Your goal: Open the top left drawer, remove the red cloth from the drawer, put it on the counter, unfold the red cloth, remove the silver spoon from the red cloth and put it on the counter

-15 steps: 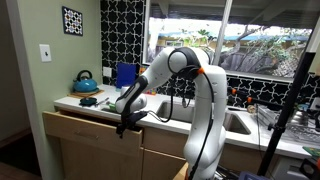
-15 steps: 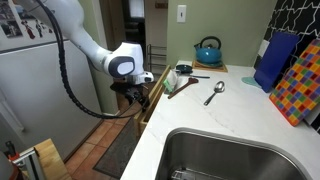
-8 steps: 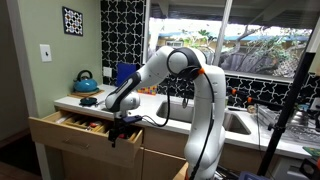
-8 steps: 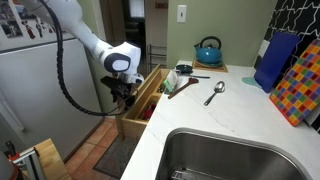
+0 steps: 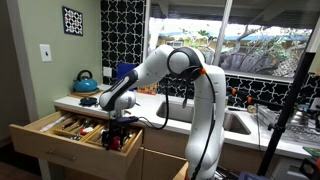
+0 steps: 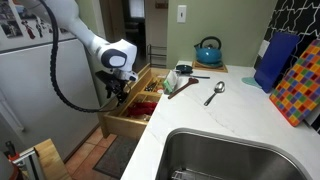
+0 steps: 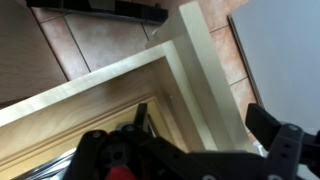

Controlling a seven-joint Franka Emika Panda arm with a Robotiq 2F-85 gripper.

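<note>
Where the cabinet meets the left end of the table (image 6: 240,105), the top drawer (image 5: 58,150) stands open, its pale wooden front well clear of the cabinet face. Both exterior views show it.

- Arm (image 5: 205,95): white, bent over from the sink side, with the wrist dropped to the drawer's front corner.
- End effector (image 5: 119,137): low over the drawer, astride the front panel, one finger on each side. In the wrist view, dark finger parts fill the lower edge, with the wooden front rail running diagonally between them and tiled floor beyond. It is open, not clenched on the rail.
- Red cloth (image 5: 112,144): inside the drawer, showing as a red patch just beside the end effector. In an exterior view, red shows (image 6: 142,106) among the compartments. Its folds are too small to make out. A sliver of red also shows at the bottom of the wrist view.
- The other drawer contents are mixed utensils, too blurred to name.
- On the table: a teal kettle (image 6: 208,50) at the far end by the wall. A metal spoon (image 6: 215,92) lies bare on the surface, and a dark-handled utensil (image 6: 183,87) lies near it, closer to the drawer.
- A blue board (image 6: 274,60) and a chequered multicolour board (image 6: 301,88) lean against the patterned wall.
- Sink (image 6: 230,155): set into the table, well apart from the drawer.
</note>
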